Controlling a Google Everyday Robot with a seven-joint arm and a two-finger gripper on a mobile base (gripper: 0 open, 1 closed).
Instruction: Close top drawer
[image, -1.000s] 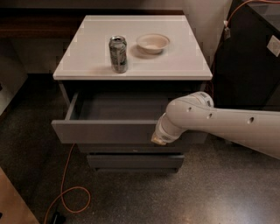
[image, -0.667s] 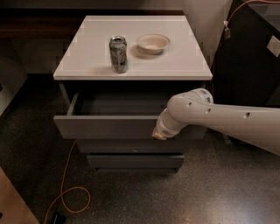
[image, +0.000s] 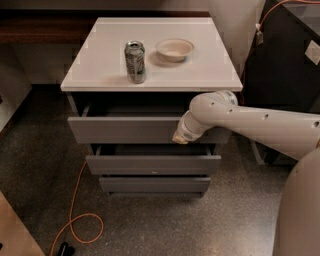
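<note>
The top drawer (image: 125, 130) is a wide grey box with a plain flat front, under the white cabinet top (image: 100, 70). It stands open only a short way, with a dark gap behind its front. My gripper (image: 181, 138) is at the end of the white arm that reaches in from the right. It rests against the right part of the drawer's front.
A drinks can (image: 135, 61) and a white bowl (image: 174, 49) stand on the cabinet top. Of the two shorter grey drawers (image: 150, 164) below, only the upper one sticks out slightly. An orange cable (image: 75, 210) lies on the speckled floor at the left. Black equipment (image: 285, 55) stands at the right.
The top drawer has slid back into the cabinet, from well open to slightly open. My arm and gripper moved with its front towards the cabinet.
</note>
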